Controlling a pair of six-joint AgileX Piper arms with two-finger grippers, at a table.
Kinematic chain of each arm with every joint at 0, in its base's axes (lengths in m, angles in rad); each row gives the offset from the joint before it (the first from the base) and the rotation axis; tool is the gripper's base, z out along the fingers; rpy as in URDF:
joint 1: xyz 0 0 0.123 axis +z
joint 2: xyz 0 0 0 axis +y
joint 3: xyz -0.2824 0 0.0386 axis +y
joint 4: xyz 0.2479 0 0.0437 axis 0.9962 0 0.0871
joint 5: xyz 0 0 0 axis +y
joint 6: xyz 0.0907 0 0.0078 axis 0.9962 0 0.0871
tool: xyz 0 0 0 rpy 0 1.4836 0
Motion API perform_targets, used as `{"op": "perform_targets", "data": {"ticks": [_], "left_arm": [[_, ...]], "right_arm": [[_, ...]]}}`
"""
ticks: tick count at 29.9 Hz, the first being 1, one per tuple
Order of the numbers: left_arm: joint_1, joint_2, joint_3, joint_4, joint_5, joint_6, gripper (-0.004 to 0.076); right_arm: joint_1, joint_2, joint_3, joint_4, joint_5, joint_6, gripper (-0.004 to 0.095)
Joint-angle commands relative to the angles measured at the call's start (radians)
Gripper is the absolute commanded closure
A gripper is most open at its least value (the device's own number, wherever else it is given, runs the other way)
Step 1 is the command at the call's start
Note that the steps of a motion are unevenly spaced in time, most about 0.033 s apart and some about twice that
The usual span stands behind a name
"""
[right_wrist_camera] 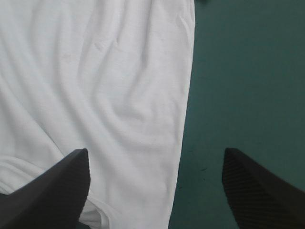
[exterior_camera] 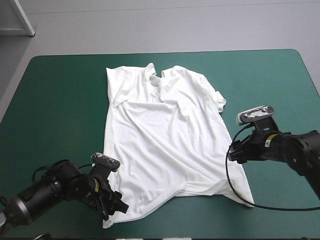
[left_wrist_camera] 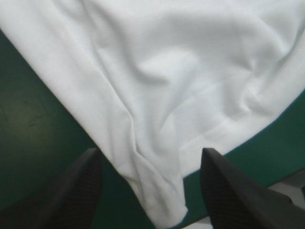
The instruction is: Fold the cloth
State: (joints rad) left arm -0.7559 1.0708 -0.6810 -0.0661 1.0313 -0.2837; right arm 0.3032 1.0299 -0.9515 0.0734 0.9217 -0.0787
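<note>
Two grippers, one shirt. At the table's near edge the left gripper [left_wrist_camera: 151, 153] sits low, black fingers spread wide and gripping nothing, a hem corner lying between them. The T-shirt [exterior_camera: 167, 145] is white and soft, spread mostly flat mid-table on the teal-green cover [exterior_camera: 60, 100], with long creases and its collar toward the far edge. The right gripper [right_wrist_camera: 156, 151] reaches in, wide open and empty, straddling the shirt's side edge.
</note>
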Motion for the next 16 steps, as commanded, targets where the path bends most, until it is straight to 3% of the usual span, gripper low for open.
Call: {"op": "perform_targets", "data": {"ticks": [1,7,10,16], "left_arm": [[-0.080,0.024,0.006,0.107,-0.038,-0.128,0.0283],[-0.105,0.156,0.006,0.114,-0.087,-0.149,0.0296],[-0.105,0.223,0.006,0.114,-0.112,-0.149,0.0347],[-0.105,0.272,0.006,0.206,-0.103,-0.141,0.0682]], "right_arm": [[-0.006,-0.010,-0.024,0.000,-0.042,-0.003,0.0193],[-0.006,-0.010,-0.024,0.012,0.017,-0.003,0.0193],[-0.006,-0.010,-0.024,0.009,0.082,-0.003,0.0193],[-0.006,-0.010,-0.014,0.007,0.182,0.007,0.0193]]}}
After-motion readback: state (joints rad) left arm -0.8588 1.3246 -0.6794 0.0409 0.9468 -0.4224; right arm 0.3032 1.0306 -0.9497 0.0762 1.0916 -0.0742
